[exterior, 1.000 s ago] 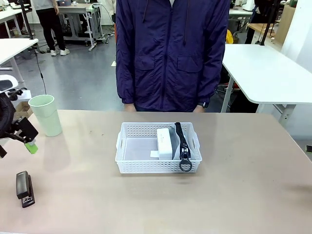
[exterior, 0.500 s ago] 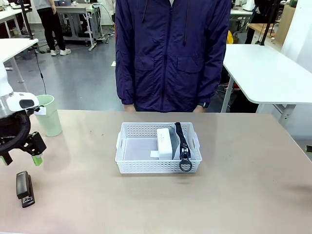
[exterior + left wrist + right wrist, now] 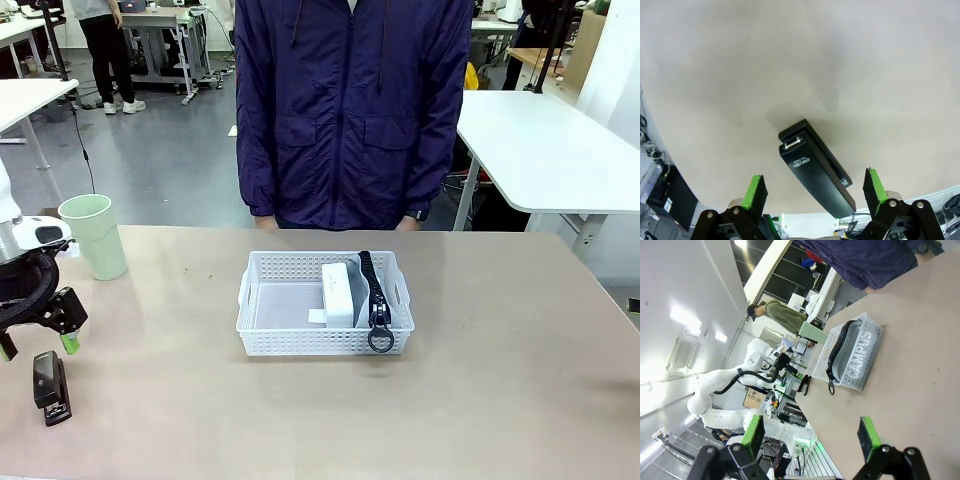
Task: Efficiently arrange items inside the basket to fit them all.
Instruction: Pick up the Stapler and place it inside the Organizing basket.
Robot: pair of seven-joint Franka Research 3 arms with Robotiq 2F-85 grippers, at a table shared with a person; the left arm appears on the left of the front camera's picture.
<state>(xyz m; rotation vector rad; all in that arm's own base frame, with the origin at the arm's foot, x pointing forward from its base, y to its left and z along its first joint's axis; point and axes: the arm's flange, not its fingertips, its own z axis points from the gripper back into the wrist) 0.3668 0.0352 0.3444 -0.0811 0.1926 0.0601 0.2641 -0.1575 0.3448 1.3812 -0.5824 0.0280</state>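
The left gripper (image 3: 38, 345) hangs low over the left edge of the beige table (image 3: 480, 400), and its two green pads stand wide apart with nothing held between them. In the left wrist view this left gripper (image 3: 815, 189) looks straight down on the small black stapler (image 3: 815, 167), which lies flat on the table and slanted between the two pads, not touched by either of them. In the front view the stapler (image 3: 50, 385) lies just in front of the gripper, near the table's left edge. The pale green plastic cup (image 3: 93, 235) stands upright behind the gripper, also on the left side. The white rectangular plastic basket with lattice sides (image 3: 320, 345) sits in the middle of the table. In its right half the white rectangular box (image 3: 338, 293) stands on edge, and just beside it, against the right wall, stands the grey soft pouch with the black zipper and ring pull (image 3: 377, 290). The left half of the basket is bare. The right gripper (image 3: 811, 432) is also wide open and holds nothing, well apart from the basket (image 3: 865, 352). A person in a dark blue jacket (image 3: 350, 110) stands at the far side.
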